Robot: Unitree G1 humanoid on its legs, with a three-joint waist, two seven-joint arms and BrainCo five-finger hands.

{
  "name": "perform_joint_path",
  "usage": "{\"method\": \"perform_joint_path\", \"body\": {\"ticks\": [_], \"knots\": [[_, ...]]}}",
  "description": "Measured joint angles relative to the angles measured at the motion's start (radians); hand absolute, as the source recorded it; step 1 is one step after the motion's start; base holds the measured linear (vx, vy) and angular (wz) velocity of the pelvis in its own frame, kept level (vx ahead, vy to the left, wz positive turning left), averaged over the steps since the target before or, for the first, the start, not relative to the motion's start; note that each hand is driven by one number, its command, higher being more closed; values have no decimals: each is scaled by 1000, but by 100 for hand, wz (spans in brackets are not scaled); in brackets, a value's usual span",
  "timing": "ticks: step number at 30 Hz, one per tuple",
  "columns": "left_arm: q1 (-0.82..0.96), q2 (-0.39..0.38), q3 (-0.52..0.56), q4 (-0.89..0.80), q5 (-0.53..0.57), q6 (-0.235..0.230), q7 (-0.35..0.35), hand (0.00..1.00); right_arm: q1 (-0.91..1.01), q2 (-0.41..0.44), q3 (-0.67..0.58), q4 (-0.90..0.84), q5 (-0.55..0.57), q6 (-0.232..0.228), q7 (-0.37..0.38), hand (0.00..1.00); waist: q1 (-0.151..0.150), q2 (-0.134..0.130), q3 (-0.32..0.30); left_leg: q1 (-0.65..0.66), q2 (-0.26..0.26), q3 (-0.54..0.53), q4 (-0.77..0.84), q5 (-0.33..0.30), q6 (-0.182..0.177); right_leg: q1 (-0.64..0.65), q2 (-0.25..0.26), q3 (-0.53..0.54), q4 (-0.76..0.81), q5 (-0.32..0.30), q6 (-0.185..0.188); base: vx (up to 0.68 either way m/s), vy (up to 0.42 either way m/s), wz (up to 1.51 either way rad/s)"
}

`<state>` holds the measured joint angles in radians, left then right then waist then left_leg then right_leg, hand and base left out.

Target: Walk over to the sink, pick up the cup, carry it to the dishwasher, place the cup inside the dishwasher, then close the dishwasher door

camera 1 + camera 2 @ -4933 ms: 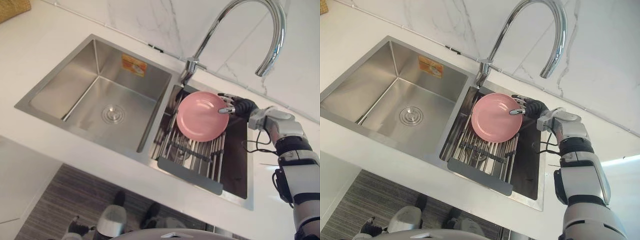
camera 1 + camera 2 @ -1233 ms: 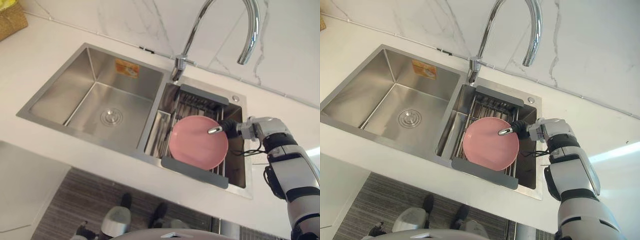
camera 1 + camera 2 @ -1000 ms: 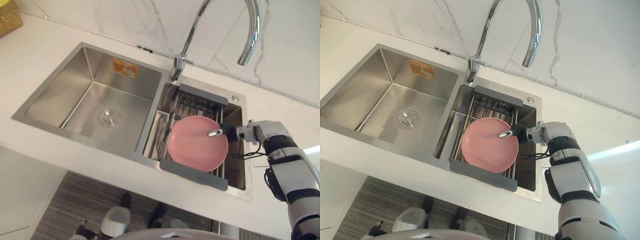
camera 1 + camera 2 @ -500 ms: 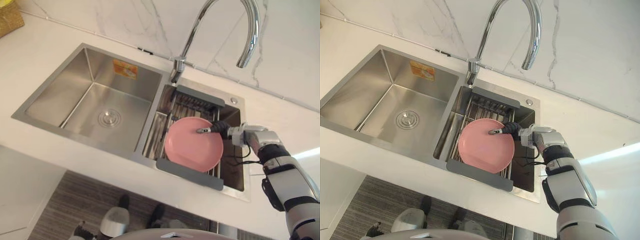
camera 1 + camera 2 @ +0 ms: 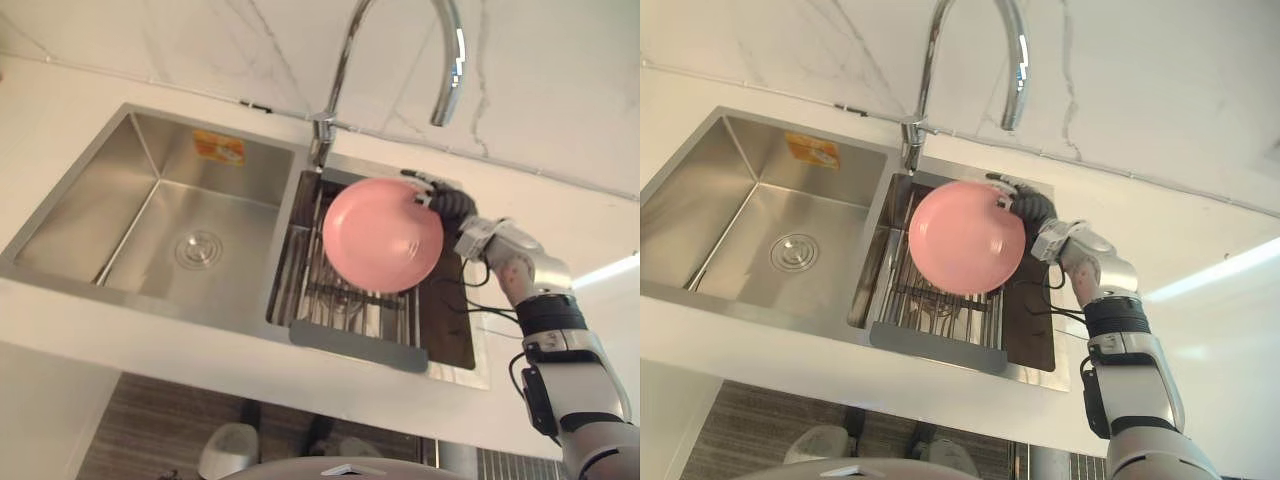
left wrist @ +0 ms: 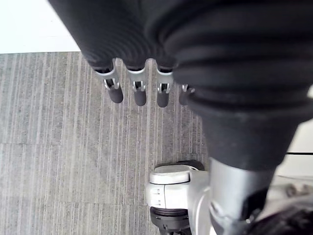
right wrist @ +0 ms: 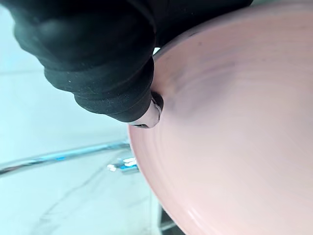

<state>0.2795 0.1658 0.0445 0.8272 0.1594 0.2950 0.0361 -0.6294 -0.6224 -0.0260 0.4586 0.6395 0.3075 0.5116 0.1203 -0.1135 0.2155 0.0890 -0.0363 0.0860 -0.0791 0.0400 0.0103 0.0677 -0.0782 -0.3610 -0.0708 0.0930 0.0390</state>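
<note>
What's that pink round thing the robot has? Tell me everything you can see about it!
It is a pink plate, round, smooth and glossy, with faint rings around a shallow middle and nothing on it. The right hand pinches its upper rim, thumb on the face. The plate is tipped up, face toward the head camera, over the wire rack in the right basin of the sink, seemingly not touching it.

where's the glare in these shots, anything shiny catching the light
Left eye view: a bright highlight on the curved chrome faucet near its spout, a light streak across the white countertop by the right arm, soft sheen in the steel sink basin. Right wrist view: the round pink plate in the right hand shows a soft sheen and small glossy streaks near its lower rim, with shade near the hand.
</note>
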Motion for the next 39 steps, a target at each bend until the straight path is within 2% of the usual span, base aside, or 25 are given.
{"method": "perform_joint_path", "body": {"ticks": [2, 4, 6, 7, 11, 14, 18, 19, 22, 24, 26, 31, 33, 39], "knots": [[1, -1, -2, 11, 2, 9, 0, 0, 8, -20, -2, -30, 1, 2, 2, 100, -16, 1, -15, 2, 2, 6, 0, -1, -1, -1, 2, 5, 0, 0, 0, -9, 7, -13], [3, -7, -3, 14, 2, 19, 0, 0, 39, -24, -30, -59, 2, 10, 6, 100, -18, 2, -27, 5, 6, 20, 0, -4, 2, -2, 7, 20, -5, 3, -4, -17, 6, -20], [3, -7, -6, 19, 2, 27, 0, 0, 50, -24, -33, -58, 4, 53, 15, 100, -27, 3, -29, 10, 11, 29, 0, -5, 1, -1, 13, 26, -9, 3, -5, -37, -3, -18], [4, -8, -7, 21, 2, 29, 1, 0, 58, -24, -33, -58, 4, 59, 16, 100, -32, 4, -30, 9, 12, 30, 0, -8, -4, -1, 13, 26, -10, 2, -4, -42, 0, 0], [11, -12, -8, 27, -1, 38, 4, 0, 115, -30, -34, -58, 35, 64, -3, 100, -44, 24, -52, -3, 15, 34, -1, -8, -4, -13, 14, 25, -11, 3, -5, -2, 10, -2], [14, -19, -8, 28, -1, 42, 4, 0, 118, -33, -55, -61, 112, 68, -59, 100, -53, 36, -59, -3, 16, 40, -1, -8, -4, -15, 15, 30, -10, 4, -5, 8, 13, -3], [17, -19, -8, 28, -18, 48, 6, 0, 150, -33, -141, -140, 209, 72, -154, 100, -58, 37, -59, 0, 17, 56, 0, -9, -2, -20, 17, 49, -10, 9, -10, 26, 19, -13], [22, -19, -8, 28, -18, 48, 9, 0, 166, -33, -165, -166, 259, 72, -196, 100, -70, 37, -60, 3, 17, 65, 0, -10, 1, -21, 17, 55, -10, 14, -10, 32, 30, -20], [23, -19, -9, 28, -16, 47, 17, 0, 212, -31, -223, -206, 325, 71, -251, 100, -74, 37, -61, 4, 18, 90, 0, -15, 2, -31, 19, 82, -10, 21, -8, 16, 24, -25], [28, -19, -10, 29, -13, 47, 23, 0, 292, -10, -304, -271, 392, 64, -304, 100, -90, 36, -61, 17, 18, 119, 0, -22, 2, -31, 22, 113, -10, 25, -6, 1, 36, -38], [29, -19, -11, 44, -10, 47, 23, 0, 346, 5, -346, -315, 426, 58, -324, 100, -102, 36, -71, 23, 18, 141, 0, -28, 3, -35, 24, 135, -10, 28, -6, -14, 28, -40], [30, -18, -16, 111, -8, 48, 23, 0, 509, 55, -514, -403, 491, 9, -394, 100, -163, 35, -103, 33, 19, 205, 0, -51, 2, -60, 30, 201, -2, 25, 2, -25, 28, -43], [30, -18, -15, 139, -5, 49, 16, 0, 580, 67, -595, -408, 514, -14, -424, 100, -197, 31, -106, 32, 17, 237, 0, -55, 3, -89, 30, 231, 22, 19, 3, -32, 37, -40], [27, -1, 2, 144, 0, 57, -5, 0, 702, 157, -709, -408, 539, -62, -437, 100, -241, 8, -100, 17, 16, 362, 0, -69, 6, -177, 15, 232, 61, 16, 12, -33, 48, -66]]}}
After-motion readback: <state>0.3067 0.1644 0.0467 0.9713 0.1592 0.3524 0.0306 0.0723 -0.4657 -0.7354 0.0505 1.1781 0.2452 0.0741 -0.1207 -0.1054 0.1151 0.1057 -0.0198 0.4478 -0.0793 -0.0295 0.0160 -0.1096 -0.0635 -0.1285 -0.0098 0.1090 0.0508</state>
